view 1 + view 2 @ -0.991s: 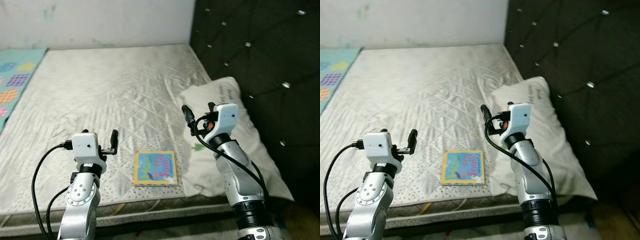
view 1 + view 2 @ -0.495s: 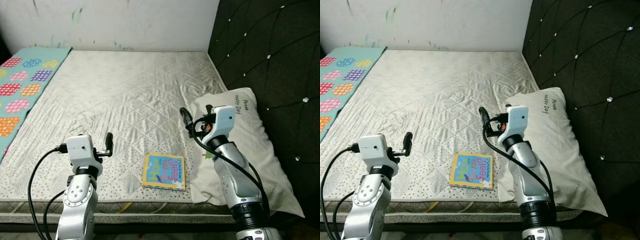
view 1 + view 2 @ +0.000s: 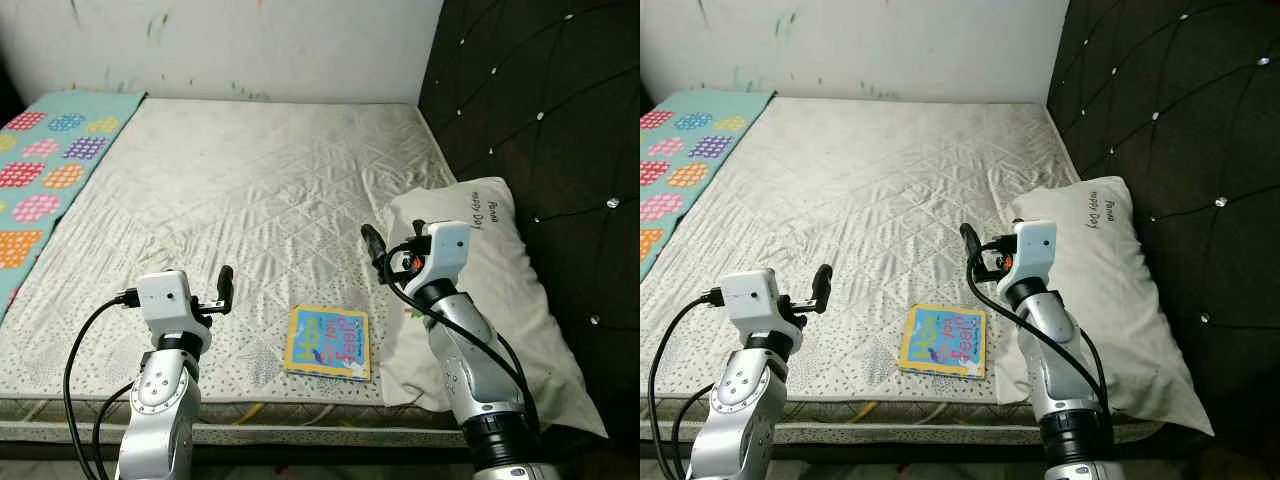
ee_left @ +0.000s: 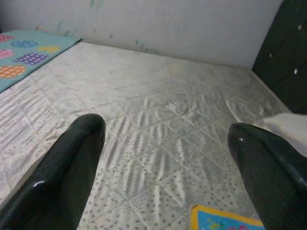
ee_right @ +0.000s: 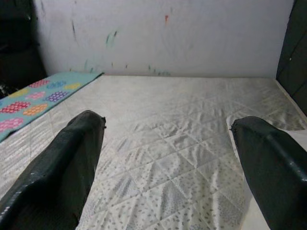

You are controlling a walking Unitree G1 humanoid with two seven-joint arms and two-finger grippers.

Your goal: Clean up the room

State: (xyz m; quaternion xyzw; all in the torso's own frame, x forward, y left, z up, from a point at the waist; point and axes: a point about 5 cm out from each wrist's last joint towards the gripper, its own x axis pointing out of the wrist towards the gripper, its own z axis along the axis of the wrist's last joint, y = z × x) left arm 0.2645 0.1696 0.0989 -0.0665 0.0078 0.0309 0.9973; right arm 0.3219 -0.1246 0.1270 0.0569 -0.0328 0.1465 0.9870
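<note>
Since a second ago the view has swung left; arms and book unchanged.
Picture book [image 3: 328, 342] flat at mattress [image 3: 250, 190] near edge, between left gripper [image 3: 226, 285] and right gripper [image 3: 377, 251], both spread and empty; slightly nearer the right one, below it.

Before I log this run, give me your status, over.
Left gripper and right gripper open, empty, raised over mattress. Picture book flat near front edge, beside pillow. Nothing blocking it.
</note>
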